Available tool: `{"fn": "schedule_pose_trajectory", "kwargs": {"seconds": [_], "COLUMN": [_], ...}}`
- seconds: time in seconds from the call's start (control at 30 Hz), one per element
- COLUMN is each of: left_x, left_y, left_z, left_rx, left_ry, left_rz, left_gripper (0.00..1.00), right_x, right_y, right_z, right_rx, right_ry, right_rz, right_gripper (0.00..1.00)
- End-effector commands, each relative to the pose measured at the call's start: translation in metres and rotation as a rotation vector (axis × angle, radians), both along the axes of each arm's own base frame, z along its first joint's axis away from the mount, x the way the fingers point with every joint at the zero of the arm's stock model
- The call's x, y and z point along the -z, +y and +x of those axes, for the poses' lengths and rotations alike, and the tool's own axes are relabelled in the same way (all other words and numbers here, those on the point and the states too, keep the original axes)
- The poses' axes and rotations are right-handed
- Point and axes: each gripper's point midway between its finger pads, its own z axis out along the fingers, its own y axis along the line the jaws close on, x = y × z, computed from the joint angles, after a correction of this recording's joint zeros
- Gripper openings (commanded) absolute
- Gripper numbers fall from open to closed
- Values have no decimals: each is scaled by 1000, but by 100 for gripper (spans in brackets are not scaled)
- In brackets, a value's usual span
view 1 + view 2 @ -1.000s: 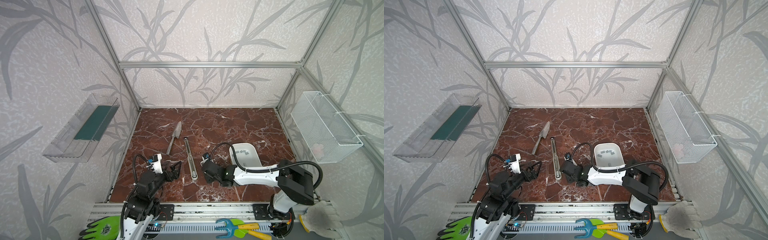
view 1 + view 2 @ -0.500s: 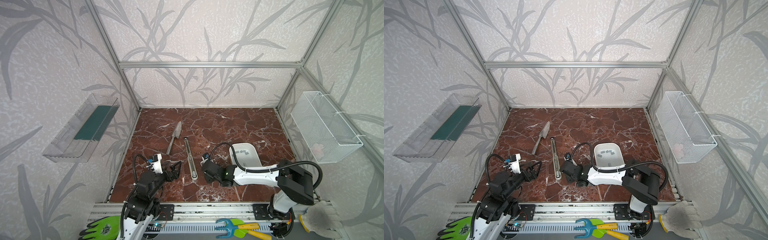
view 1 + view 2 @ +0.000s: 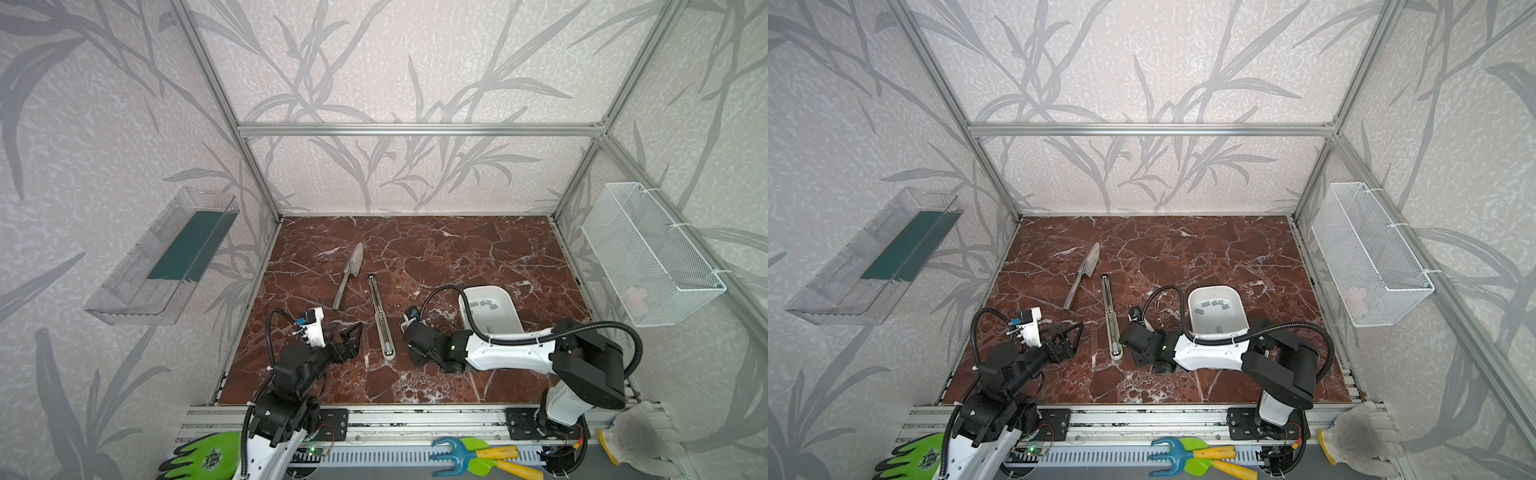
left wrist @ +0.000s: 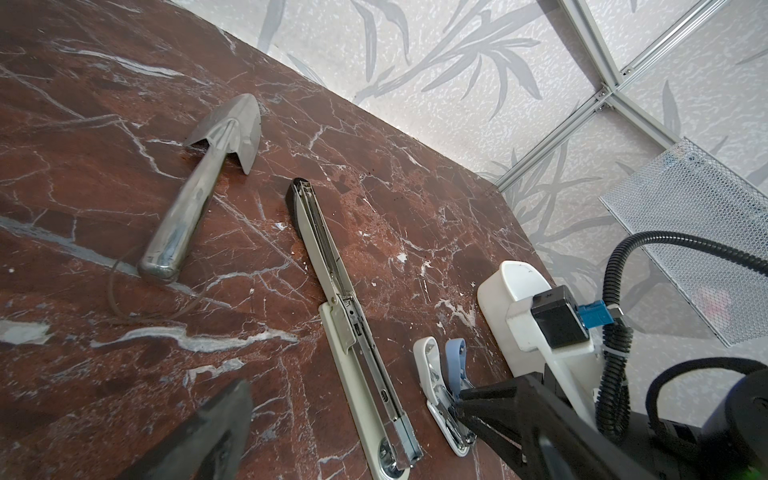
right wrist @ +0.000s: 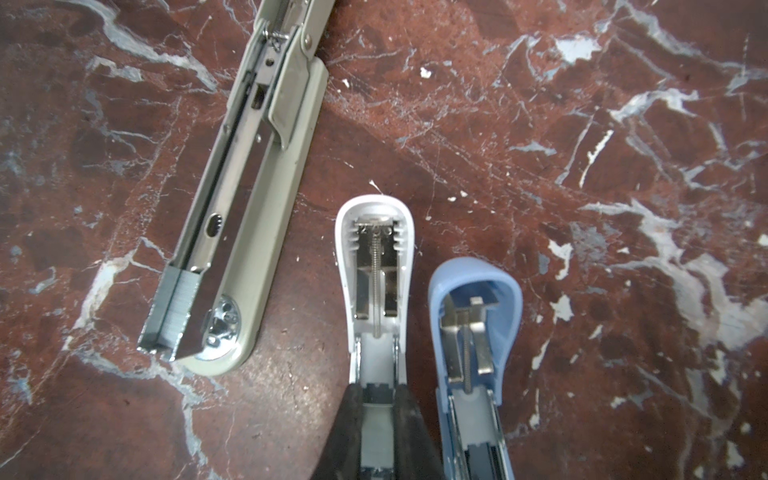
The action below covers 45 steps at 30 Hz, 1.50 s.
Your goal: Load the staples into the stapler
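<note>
Right claw clamped on opened white stapler lying on bench, blue stapler just beside; left claw spread wide apart near long stapler.

light: bright, soft, pretty even, seemingly from above | shadows: faint, fuzzy ones beside the white stapler | glare: shiny streaks on the trowel | focus: top views crisp, wrist views kinda mushy close up | edges: wide-angle stretch toward the corners
</note>
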Motion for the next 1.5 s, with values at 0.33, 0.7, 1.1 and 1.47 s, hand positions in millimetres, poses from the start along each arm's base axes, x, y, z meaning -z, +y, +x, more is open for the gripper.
{"fn": "schedule_pose_trajectory", "kwargs": {"seconds": [0.33,0.7,1.1,1.47], "left_x": [0,0,0,0], "left_y": [0,0,0,0], "left_z": [0,0,-1,-1], "left_rx": [-1,0,1,3], "left_ry": [-5,-5,-4,-4], "left_rz": [4,5,4,4], "left_gripper": [99,99,99,99], "right_x": [4,8,7,-15], "right_y": [-2,-6,-7,-8], "right_z": [0,-5,-8,-5], "right_rx": [0,12,18,35], "right_ry": [-7,12,18,-27], "right_rz": [-19,-3,20,55], "right_gripper": [6,6,19,38]}}
